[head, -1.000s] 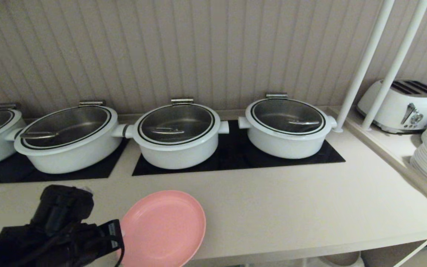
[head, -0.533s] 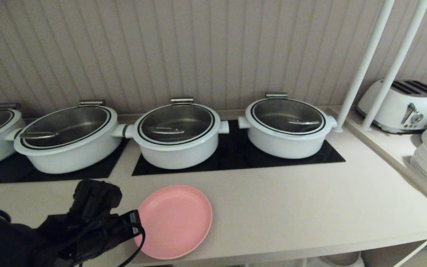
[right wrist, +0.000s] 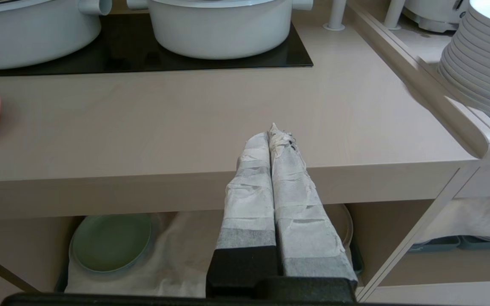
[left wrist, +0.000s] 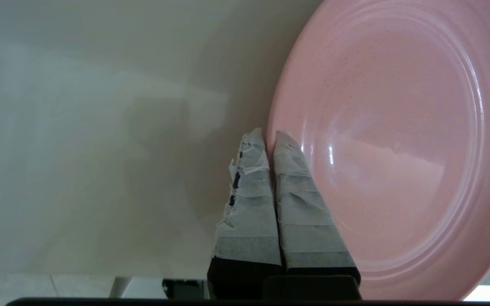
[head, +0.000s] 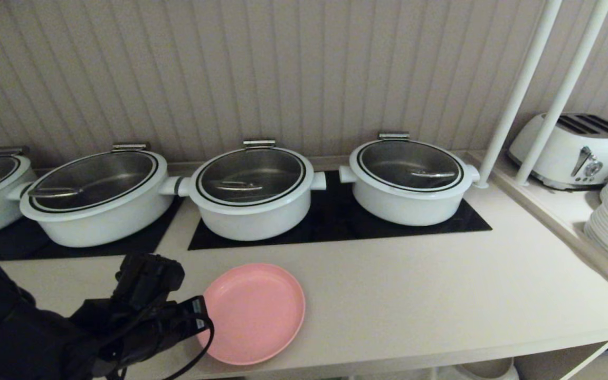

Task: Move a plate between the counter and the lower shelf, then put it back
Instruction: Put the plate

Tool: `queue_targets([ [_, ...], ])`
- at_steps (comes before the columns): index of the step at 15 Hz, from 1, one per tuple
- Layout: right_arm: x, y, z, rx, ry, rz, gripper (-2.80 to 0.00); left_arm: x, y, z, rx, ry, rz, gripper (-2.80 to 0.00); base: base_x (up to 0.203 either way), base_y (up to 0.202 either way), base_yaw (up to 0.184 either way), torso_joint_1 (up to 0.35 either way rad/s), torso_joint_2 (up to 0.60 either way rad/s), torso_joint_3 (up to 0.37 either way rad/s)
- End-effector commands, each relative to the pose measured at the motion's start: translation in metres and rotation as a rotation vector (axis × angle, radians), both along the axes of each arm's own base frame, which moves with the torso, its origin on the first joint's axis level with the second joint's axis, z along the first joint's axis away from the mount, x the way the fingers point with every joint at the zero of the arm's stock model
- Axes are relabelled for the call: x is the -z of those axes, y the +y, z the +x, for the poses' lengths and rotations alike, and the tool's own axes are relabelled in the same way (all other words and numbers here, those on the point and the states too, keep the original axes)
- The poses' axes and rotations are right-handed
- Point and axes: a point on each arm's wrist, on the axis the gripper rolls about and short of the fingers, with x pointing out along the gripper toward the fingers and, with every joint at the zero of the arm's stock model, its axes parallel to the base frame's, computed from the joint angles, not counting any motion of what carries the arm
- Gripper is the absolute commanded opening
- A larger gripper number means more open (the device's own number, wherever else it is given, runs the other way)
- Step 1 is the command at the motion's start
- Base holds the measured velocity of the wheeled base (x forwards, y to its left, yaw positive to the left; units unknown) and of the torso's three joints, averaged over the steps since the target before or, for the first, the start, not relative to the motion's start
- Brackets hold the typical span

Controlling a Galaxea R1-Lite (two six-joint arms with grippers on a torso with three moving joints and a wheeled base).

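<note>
Pinching the left rim of the plate (head: 256,314) with the left gripper (head: 198,316), taped fingers (left wrist: 249,178) pressed together on the edge. Looks to be still on its way down, just above the counter (head: 415,295), close to the front edge and short of the pots (head: 254,192). Could drag or tip the plate if pulled back before letting go. Could nudge it off the front if opened with a sideways sweep, being so near the drop. Cannot tell how far the underside is from the top. Hides the gripped stretch of rim from the head view behind the black wrist. Further right, right gripper (right wrist: 272,136) closed on nothing, parked before the counter's front. Blocks part of the lower shelf (right wrist: 177,246), where only a green plate (right wrist: 111,240) shows plainly.
</note>
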Motion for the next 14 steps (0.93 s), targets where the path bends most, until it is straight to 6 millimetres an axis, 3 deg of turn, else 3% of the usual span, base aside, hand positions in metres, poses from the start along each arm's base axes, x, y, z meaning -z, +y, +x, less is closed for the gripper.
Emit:
queue_targets([
  [1,0.0,0.0,0.0,-0.002,0.001,0.0,-2.8,-0.001,-0.002,0.004,-0.002,-0.011,-0.006,-2.8,0.0,0.0,0.0,0.0,0.0,0.0],
  [12,0.0,0.0,0.0,-0.001,0.001,0.0,-2.8,0.005,-0.006,0.014,-0.003,0.005,-0.007,-2.8,0.0,0.0,0.0,0.0,0.0,0.0],
  [13,0.0,0.0,0.0,-0.001,0.001,0.0,-2.8,0.006,-0.007,0.015,-0.002,0.003,-0.006,-0.16,0.0,0.0,0.0,0.0,0.0,0.0],
  [14,0.0,0.0,0.0,-0.001,0.001,0.0,-2.8,0.006,-0.007,0.015,-0.002,0.005,-0.006,0.0,0.0,0.0,0.0,0.0,0.0,0.0],
])
